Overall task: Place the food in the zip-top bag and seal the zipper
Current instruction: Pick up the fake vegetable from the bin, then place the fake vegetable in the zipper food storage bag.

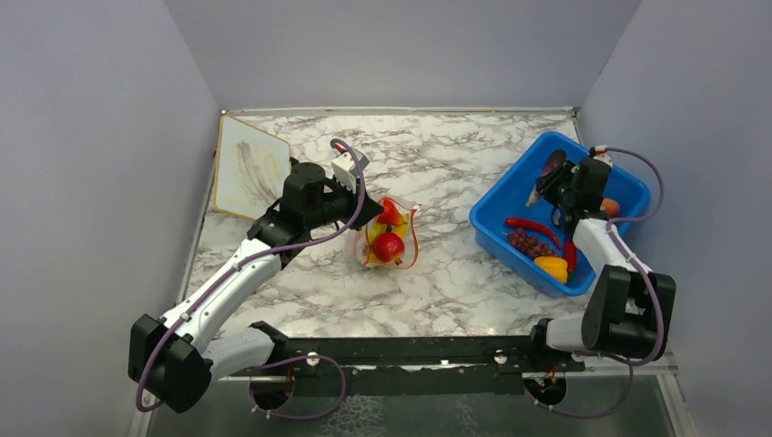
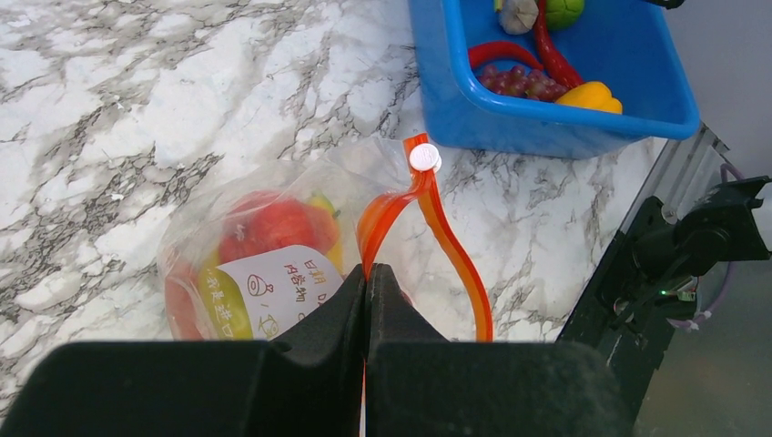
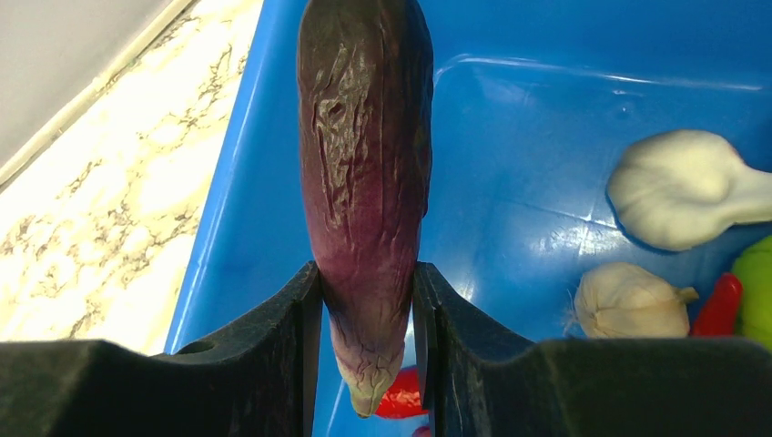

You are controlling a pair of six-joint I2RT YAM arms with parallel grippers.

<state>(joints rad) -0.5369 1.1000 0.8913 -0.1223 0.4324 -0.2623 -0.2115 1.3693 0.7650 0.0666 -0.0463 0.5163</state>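
Note:
The clear zip-top bag (image 1: 390, 238) lies mid-table with a red round fruit (image 1: 389, 246) and yellow and green pieces inside; it also shows in the left wrist view (image 2: 264, 246). My left gripper (image 2: 367, 273) is shut on the orange-red zipper (image 2: 437, 228) at the bag's mouth, which stands open in a loop. My right gripper (image 3: 367, 300) is shut on the purple eggplant (image 3: 364, 164) and holds it over the blue bin (image 3: 237, 209). In the bin (image 1: 496, 205) lie a red chili (image 1: 533, 226), grapes (image 1: 528, 242) and an orange-yellow piece (image 1: 553, 267).
Two pale garlic-like pieces (image 3: 628, 300) and a green piece (image 3: 756, 287) also lie in the bin. A white board (image 1: 248, 167) leans at the back left corner. Walls close off three sides. A black rail (image 1: 410, 350) runs along the near edge.

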